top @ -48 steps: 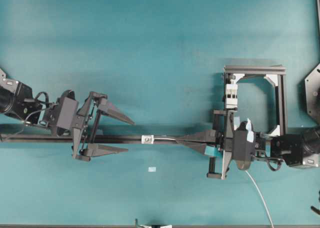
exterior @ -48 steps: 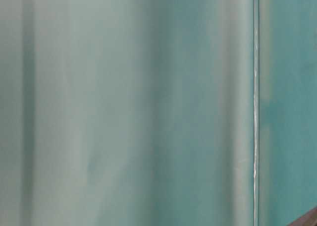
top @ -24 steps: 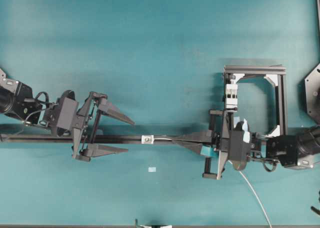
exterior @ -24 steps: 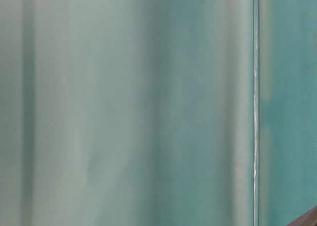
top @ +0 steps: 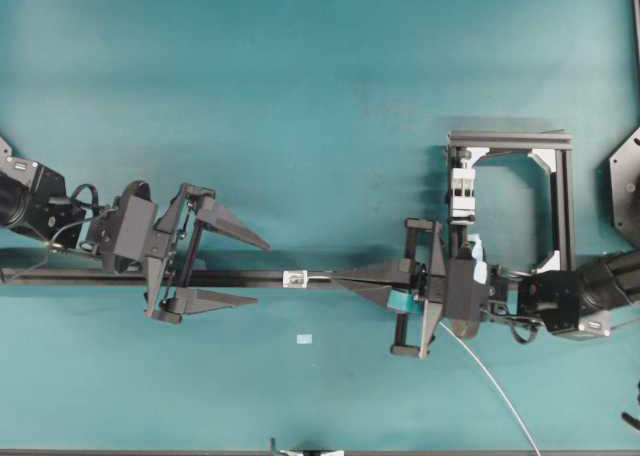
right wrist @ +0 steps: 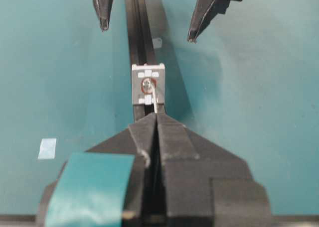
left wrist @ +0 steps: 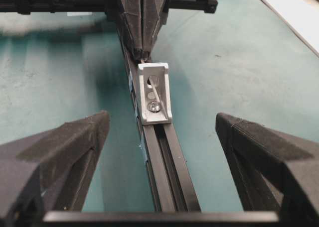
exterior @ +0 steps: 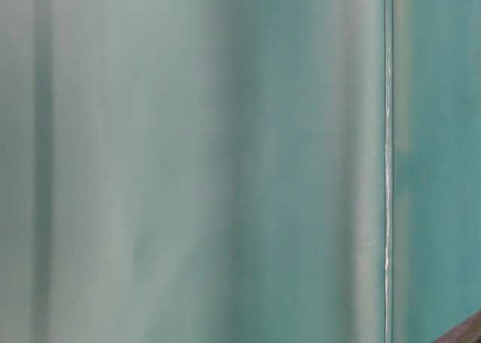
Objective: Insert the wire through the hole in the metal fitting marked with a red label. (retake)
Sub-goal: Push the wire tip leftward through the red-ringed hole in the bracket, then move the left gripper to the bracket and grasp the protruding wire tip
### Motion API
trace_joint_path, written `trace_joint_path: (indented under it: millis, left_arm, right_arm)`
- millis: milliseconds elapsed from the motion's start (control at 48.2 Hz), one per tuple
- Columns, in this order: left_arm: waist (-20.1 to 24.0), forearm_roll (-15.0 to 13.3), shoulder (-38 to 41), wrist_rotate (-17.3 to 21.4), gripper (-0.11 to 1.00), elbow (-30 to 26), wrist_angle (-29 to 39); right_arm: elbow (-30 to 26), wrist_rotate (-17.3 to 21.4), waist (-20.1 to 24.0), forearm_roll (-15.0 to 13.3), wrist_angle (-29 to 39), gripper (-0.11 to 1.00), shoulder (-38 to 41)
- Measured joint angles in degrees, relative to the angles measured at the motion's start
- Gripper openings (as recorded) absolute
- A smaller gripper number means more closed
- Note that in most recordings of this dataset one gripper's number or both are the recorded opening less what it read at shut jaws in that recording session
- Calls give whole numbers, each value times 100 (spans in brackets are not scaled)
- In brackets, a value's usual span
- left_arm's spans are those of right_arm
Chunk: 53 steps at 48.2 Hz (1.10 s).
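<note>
Between my right fingertips: the wire point(right wrist: 157, 98), pinched tight; the right gripper point(top: 345, 277) is clenched on it with only a short bare length standing out ahead.
Right gripper, place: just beside the metal fitting point(top: 294, 278), on the side away from my left arm, in line with the rail point(top: 240, 277).
Wire tip: at the fitting's face, by the hole point(right wrist: 147, 85) with its red ring. From my left wrist view a thin silver strand point(left wrist: 157, 93) crosses the near face, so I judge the tip is already in or through. I cannot tell how far.
Wire, trailing end: runs out behind my right wrist and away from the fitting toward the table point(top: 300, 96) edge, slack.
Left gripper point(top: 256, 272): released, fingers spread wide, one on each side of the rail, near the fitting but apart from it. Holding nothing.
Metal fitting: seated on the rail, between my two grippers, upright, face toward my right fingers.
Step in hand: feeding the wire further through, by my judgement; the catch on the far side is not yet made.
Risk one: the free length is thin and may buckle if I push while the tip bears on the rim of the hole rather than its centre.
Risk two: my right fingertips are close to the fitting; further advance may jam them against it.
Risk three: if my left fingers close off-line they may miss the strand or strike the fitting.
Tape rectangle point(top: 304, 338): on the table near the fitting, not involved.
</note>
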Motion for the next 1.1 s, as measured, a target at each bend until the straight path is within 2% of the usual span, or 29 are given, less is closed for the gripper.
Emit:
trace_joint_path:
  millis: [519, 747, 954, 1099]
  left_arm:
    - [0, 18, 0, 18, 67, 0, 0]
    - [0, 18, 0, 18, 67, -9, 0]
    - [0, 18, 0, -9, 66, -53, 105]
    - [0, 18, 0, -105, 58, -193, 404]
  right_arm:
    - [-229, -44, -185, -246, 176, 2, 88]
    - [-396, -237, -237, -246, 290, 2, 141]
    - [-457, -264, -272, -255, 369, 2, 141]
    - [-457, -264, -272, -255, 378, 2, 149]
